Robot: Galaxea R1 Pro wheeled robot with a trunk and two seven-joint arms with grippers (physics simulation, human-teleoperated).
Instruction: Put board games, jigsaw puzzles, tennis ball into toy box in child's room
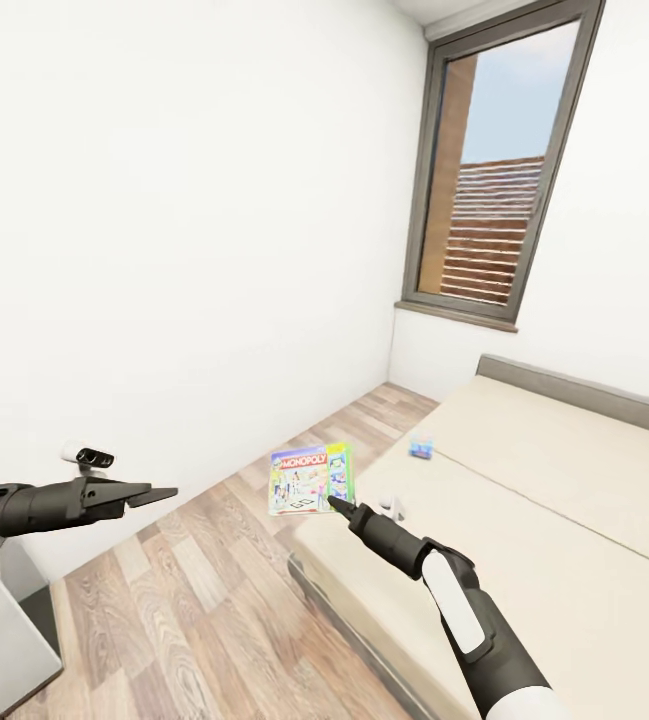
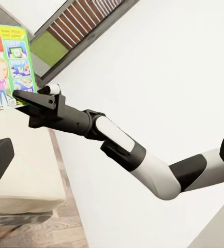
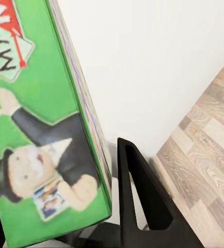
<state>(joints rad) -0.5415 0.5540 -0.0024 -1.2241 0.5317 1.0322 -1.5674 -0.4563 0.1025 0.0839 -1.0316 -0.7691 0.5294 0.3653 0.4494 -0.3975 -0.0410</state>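
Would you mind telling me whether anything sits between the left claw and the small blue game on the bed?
Yes. The Monopoly box, held up in the right claw, and the right arm lie between the open left claw and the small blue game on the bed.

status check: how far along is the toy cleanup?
Early, as far as these views tell. In hand: the right gripper is shut on the Monopoly board game, held upright in the air at the edge of the bed. Left: a small blue box lies on the mattress, not yet collected. The left gripper holds nothing. What is already in the toy box cannot be judged from here.
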